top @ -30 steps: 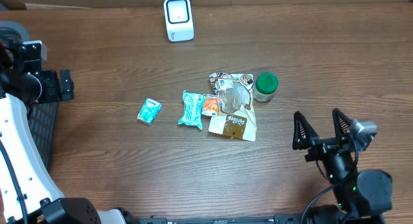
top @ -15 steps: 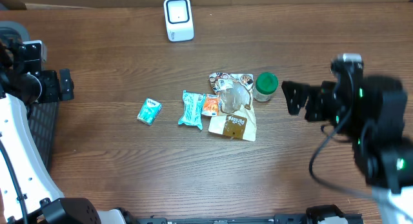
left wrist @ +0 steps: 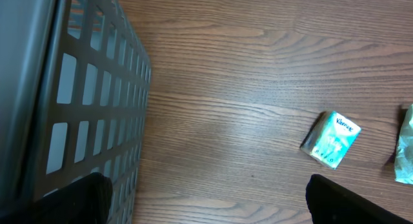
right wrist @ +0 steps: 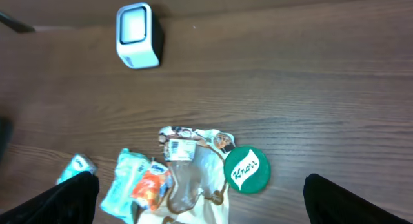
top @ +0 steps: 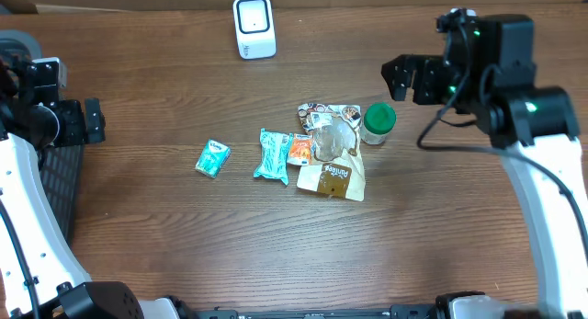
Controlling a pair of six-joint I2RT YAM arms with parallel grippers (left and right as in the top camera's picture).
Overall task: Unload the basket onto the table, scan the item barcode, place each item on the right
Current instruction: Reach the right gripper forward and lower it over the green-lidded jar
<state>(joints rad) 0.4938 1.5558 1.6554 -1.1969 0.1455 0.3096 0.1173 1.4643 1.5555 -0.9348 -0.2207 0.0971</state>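
Observation:
Several items lie mid-table: a jar with a green Knorr lid (top: 378, 122) (right wrist: 246, 169), a clear-and-brown pouch (top: 331, 152) (right wrist: 193, 166), a small orange packet (top: 300, 150), a teal packet (top: 272, 155) (right wrist: 128, 179) and a Kleenex pack (top: 213, 158) (left wrist: 330, 139). At the back edge stands the white scanner (top: 254, 27) (right wrist: 137, 35). My right gripper (top: 406, 80) (right wrist: 206, 201) hangs open and empty, up and to the right of the jar, looking down on the pile. Far left, my left gripper (top: 94, 121) (left wrist: 206, 204) is open and empty beside the basket.
A dark mesh basket (top: 55, 186) (left wrist: 77, 88) sits at the table's left edge, under the left arm. Bare wood lies between the basket and the Kleenex pack, and between the pile and the scanner.
My right arm has swung from the front right corner up and back, and now hovers near the jar at the back right. The left arm and the items have stayed put.

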